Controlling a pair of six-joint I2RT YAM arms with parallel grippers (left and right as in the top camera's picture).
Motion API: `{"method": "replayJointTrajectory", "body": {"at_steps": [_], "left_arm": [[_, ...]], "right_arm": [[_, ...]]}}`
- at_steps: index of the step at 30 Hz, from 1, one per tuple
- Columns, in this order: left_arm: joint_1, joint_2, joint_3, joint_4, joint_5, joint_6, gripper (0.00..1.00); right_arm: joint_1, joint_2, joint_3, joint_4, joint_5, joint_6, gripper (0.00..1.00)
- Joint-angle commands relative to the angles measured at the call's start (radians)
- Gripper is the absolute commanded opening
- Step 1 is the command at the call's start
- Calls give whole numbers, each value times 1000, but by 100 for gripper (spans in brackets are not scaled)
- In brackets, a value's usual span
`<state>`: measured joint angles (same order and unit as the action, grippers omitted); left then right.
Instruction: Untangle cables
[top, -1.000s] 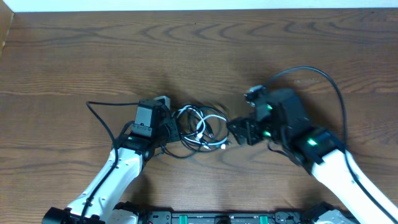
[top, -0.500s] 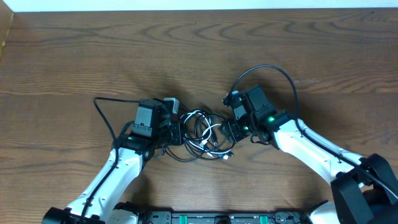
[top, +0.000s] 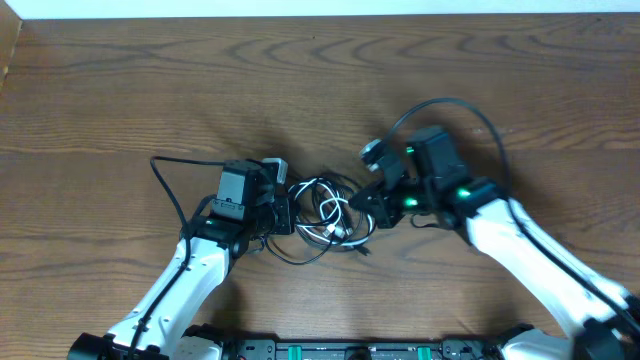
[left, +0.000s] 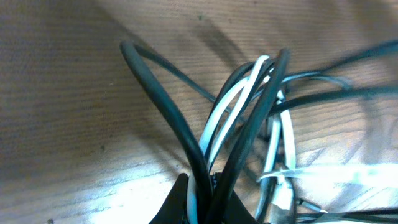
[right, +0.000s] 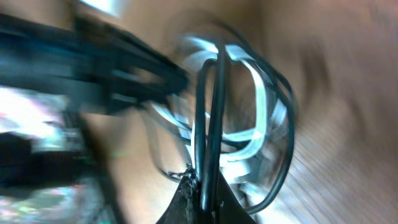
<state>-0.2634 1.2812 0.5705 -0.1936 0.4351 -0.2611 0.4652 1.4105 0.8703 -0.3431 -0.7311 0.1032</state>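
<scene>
Wood-grain table (top: 120, 80): brown, fills the overhead view; both arms reach in from the near edge.
Right arm (top: 530, 250): white links and a black wrist with green lights, coming in from the right. A thick black wire (top: 440, 103) arcs over the wrist.
Left arm (top: 190, 280): white link and a black wrist, coming in from the lower left. Its own thick wire (top: 165, 180) loops out to the left.
Cables (top: 325, 215): one tangle of overlapping loops at mid-table, lying between the two grippers and touching both.
Left gripper (top: 283, 212): at the left edge of the tangle, fingers closed. In the left wrist view, black and white strands are pinched between the fingertips (left: 177, 202).
Right gripper (top: 368, 208): at the right edge of the tangle, fingers pressed together. The right wrist view is blurred, but black strands run straight down into the fingertips (right: 180, 205).
Black cables (left: 168, 118): they arch up and out from the left pinch. I cannot tell the two cords apart inside the knot.
White cable (top: 322, 205): curled within the tangle, crossed over and under by black loops.
</scene>
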Motion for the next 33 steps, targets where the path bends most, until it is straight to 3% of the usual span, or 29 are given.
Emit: {"method": "replayJointTrajectory", "body": {"at_steps": [1,9,15,20,23,33], "left_arm": [[4,-1,1,-14,-36,18,8],[4,-1,1,-23,-112,-24,8],[5,-1,1,-73,-319,-221,8],[4,-1,1,-84,-373,-410,8],[4,-1,1,-77,-372,-479,8],[4,-1,1,-71,-372,-481,8]], "right_arm": [[-55,-139,13,1,-228,-53,1],[-124,-405,13,-138,-34,-52,1],[-126,-552,13,-328,292,21,1],[-126,-606,12,-468,560,161,1],[-126,-603,12,-521,607,193,1],[-125,-550,12,-574,609,249,7]]}}
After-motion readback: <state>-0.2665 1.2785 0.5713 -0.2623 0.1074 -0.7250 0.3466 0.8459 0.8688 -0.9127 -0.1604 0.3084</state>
